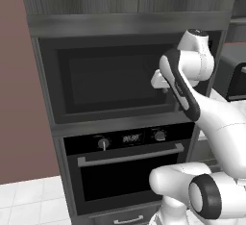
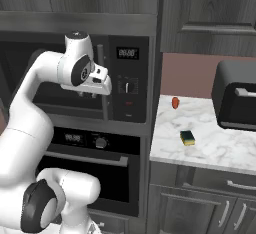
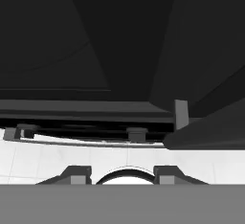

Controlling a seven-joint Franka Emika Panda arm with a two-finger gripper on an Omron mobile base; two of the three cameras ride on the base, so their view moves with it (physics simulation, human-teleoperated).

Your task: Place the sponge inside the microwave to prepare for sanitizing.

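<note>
The sponge (image 2: 188,137), yellow with a dark green top, lies on the marble counter (image 2: 220,148) to the right of the appliance column, far from my hand. The microwave (image 1: 110,80) is a wide black box with a dark glass door that looks shut; its control panel (image 2: 129,78) and vertical door handle (image 2: 103,73) are on its right side. My gripper (image 2: 89,94) hangs in front of the door's right edge, close to the handle and pointing downward. In the hand view the gripper (image 3: 122,173) stands open, its fingertips (image 3: 76,173) apart and nothing between them.
A black oven (image 1: 129,171) with a long silver bar handle sits under the microwave. On the counter stand a dark toaster (image 2: 235,95) at the right and a small red object (image 2: 175,102) near the wall. Cabinets hang above, and white floor tiles (image 1: 29,195) lie below.
</note>
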